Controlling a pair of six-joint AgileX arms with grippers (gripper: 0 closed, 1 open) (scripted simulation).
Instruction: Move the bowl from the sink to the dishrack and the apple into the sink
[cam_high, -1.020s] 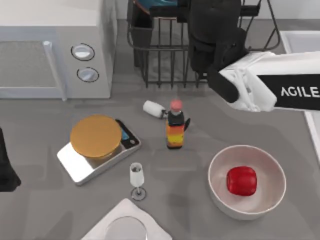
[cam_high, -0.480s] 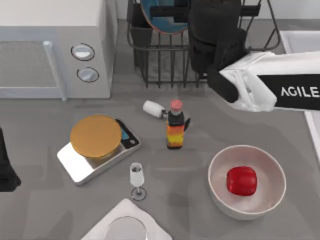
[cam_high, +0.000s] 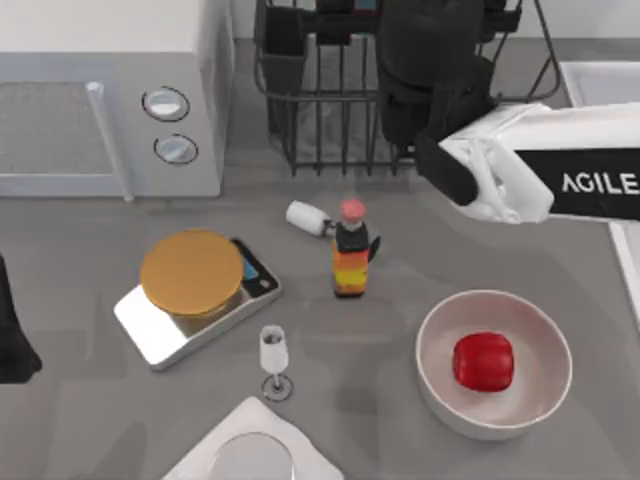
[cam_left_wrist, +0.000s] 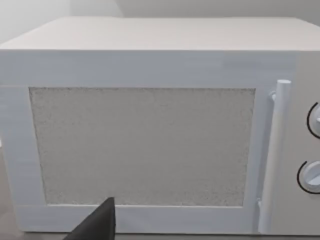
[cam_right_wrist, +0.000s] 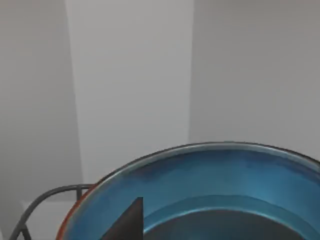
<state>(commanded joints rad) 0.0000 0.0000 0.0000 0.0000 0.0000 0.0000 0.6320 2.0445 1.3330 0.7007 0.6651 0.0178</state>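
From above, the right arm reaches in from the right side of the table, and its black wrist hangs over the dishrack at the far edge. The claw itself is hidden beneath that wrist, so I cannot tell whether it is clenched or released. A sliver of blue at the far edge, above the rack's wires, looks like the bowl, though little of it can be made out here. The sink sits at the far right, its pale rim just beside the white arm. The apple lies inside the white bowl at the near right, well apart from the sink. Mid-table stands a red-capped bottle, with a small white object lying just left of it. A scale carrying an orange disc is to the left, a wine glass nearer, and a microwave fills the far left. The left arm is parked at the left edge.

The left wrist view faces the microwave door, with a dark fingertip low in the frame.

The right wrist view looks onto the blue inside of the bowl, with its orange-red rim band, close under the camera, a dark fingertip against it and a grey rack wire beside it.
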